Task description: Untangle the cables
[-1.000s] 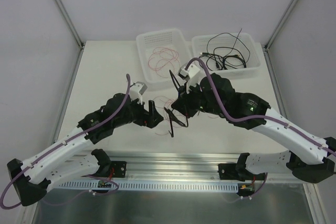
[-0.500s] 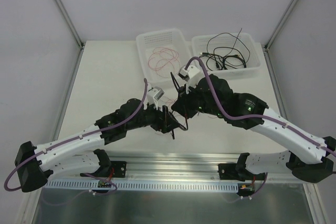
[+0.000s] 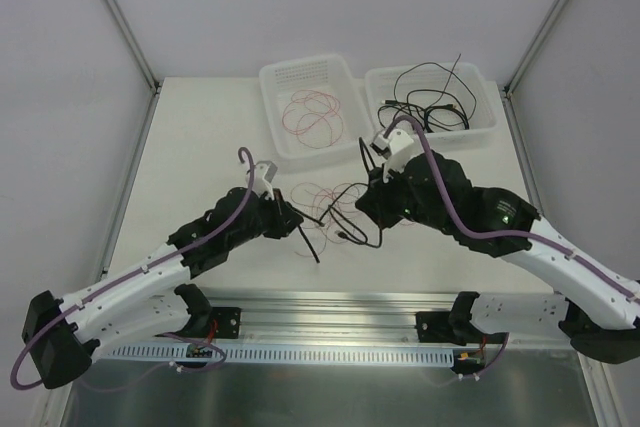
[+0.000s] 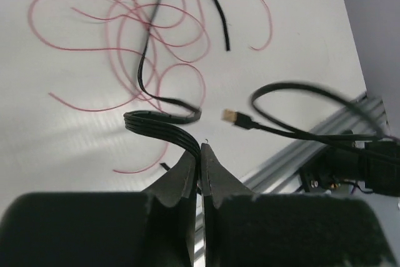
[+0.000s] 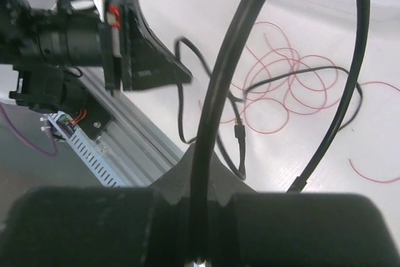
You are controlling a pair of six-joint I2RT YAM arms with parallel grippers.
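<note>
Holding red wires (image 3: 312, 112) — white bin (image 3: 300, 74), black cables (image 3: 425, 112) — neighbouring bin (image 3: 450, 137)

- The left pincer (image 4: 200, 154), wide open a second ago, has closed on the flat black cable (image 4: 156, 122).
- The right pincer (image 3: 370, 205) has shifted right, away from the left one.
- The black cables (image 3: 345, 212), earlier bunched between both pincers, now hang in loops above the worktop (image 3: 200, 147).
</note>
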